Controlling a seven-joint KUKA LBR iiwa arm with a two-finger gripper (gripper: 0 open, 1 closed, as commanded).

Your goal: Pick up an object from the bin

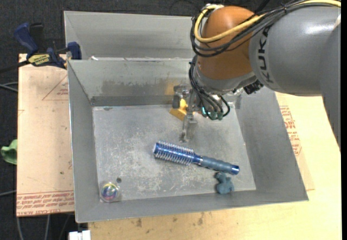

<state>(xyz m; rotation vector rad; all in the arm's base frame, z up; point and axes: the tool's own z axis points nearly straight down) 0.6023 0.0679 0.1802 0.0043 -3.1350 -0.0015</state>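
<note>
My gripper [188,123] hangs under the arm's orange cover, over the middle of the bin floor toward the back. A small yellow block [179,110] sits right against its left side, close to the back wall; I cannot tell whether it is touching the gripper. A blue hairbrush [184,156] lies flat a little in front of the gripper, bristle head to the left and handle pointing right.
A small blue lumpy figure [223,183] lies near the front right corner, just past the brush handle. A shiny iridescent ball [110,192] rests in the front left corner. The arm and its cables cover the back right of the bin.
</note>
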